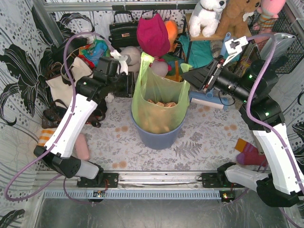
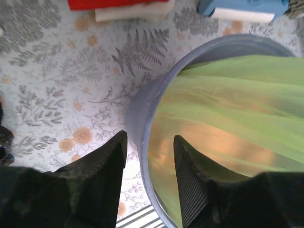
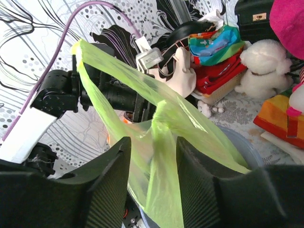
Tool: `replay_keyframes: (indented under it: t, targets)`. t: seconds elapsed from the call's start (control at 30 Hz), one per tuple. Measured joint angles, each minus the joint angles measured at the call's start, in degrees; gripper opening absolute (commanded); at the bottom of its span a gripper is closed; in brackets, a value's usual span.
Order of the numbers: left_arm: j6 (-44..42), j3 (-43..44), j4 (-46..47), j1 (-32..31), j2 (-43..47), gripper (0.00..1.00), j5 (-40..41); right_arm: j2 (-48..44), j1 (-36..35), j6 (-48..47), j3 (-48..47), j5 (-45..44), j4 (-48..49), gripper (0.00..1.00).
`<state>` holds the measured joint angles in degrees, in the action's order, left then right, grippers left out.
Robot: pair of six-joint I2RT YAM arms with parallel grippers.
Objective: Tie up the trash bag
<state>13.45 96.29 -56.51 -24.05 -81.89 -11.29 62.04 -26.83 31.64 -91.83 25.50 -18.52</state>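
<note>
The light-green trash bag (image 1: 159, 95) stands in the round blue-grey bin (image 1: 159, 138) at the table's middle, its top pulled up, with tan paper showing inside. My left gripper (image 1: 132, 85) is at the bag's upper left edge. In the left wrist view it (image 2: 148, 142) is open and looks down over the bin's rim (image 2: 137, 109), with the bag (image 2: 228, 95) inside the rim. My right gripper (image 1: 186, 78) is at the bag's right handle. In the right wrist view it (image 3: 153, 142) is open, and a strip of the bag (image 3: 161, 123) hangs between the fingers, unclamped.
A blue-and-white lint roller (image 1: 206, 100) lies right of the bin. A red sock (image 1: 249, 154) is at the right and a pink object (image 1: 81, 145) at the left. Plush toys, a black handbag (image 1: 124, 31) and a magenta hat (image 1: 153, 34) crowd the back.
</note>
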Motion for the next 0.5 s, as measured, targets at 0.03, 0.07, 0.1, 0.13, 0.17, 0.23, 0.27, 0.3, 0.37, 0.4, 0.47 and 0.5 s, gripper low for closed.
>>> replay_keyframes:
  t: [0.03, 0.07, 0.1, 0.13, 0.17, 0.23, 0.27, 0.3, 0.37, 0.4, 0.47, 0.5]
  targets:
    - [-0.1, 1.4, -0.4, 0.0, 0.1, 0.53, 0.5, 0.3, 0.0, -0.1, -0.7, 0.1, -0.3, 0.50]
    - [-0.1, 2.9, -0.9, 0.0, 0.1, 0.54, 1.3, 0.7, 0.0, -0.6, -1.7, 0.2, -0.9, 0.51]
    - [-0.2, 4.7, -1.5, 0.0, 0.1, 0.54, 1.8, 1.2, 0.0, -1.0, -2.7, 0.2, -1.3, 0.51]
    - [-0.2, 6.9, -2.2, 0.0, 0.1, 0.54, 2.5, 1.5, 0.0, -1.5, -3.8, 0.2, -1.7, 0.51]
    - [-0.3, 9.1, -2.8, 0.0, 0.1, 0.56, 3.0, 1.9, 0.0, -2.1, -4.9, 0.2, -2.2, 0.51]
    - [-0.3, 14.1, -4.2, 0.0, 0.2, 0.57, 4.2, 2.8, 0.0, -3.3, -7.7, 0.0, -3.6, 0.51]
    - [-0.3, 16.2, -4.2, 0.0, 0.5, 0.58, 4.5, 3.2, 0.0, -4.0, -9.2, -0.3, -4.5, 0.51]
    - [-0.2, 17.9, -4.2, 0.0, 0.9, 0.58, 4.8, 3.7, 0.0, -4.8, -10.8, -0.7, -5.5, 0.51]
    - [0.3, 21.4, -4.2, 0.0, 1.9, 0.58, 4.9, 4.5, 0.0, -6.1, -13.2, -1.6, -7.0, 0.51]
    - [0.9, 23.3, -4.1, 0.0, 2.1, 0.58, 4.5, 4.9, 0.0, -6.7, -14.3, -2.1, -7.9, 0.52]
    - [2.4, 26.7, -3.0, 0.0, 2.6, 0.58, 2.6, 5.6, 0.0, -8.1, -16.1, -3.0, -9.5, 0.52]
    - [3.4, 28.4, -2.1, 0.0, 2.7, 0.58, 0.9, 6.1, 0.0, -8.8, -16.8, -3.3, -10.3, 0.52]
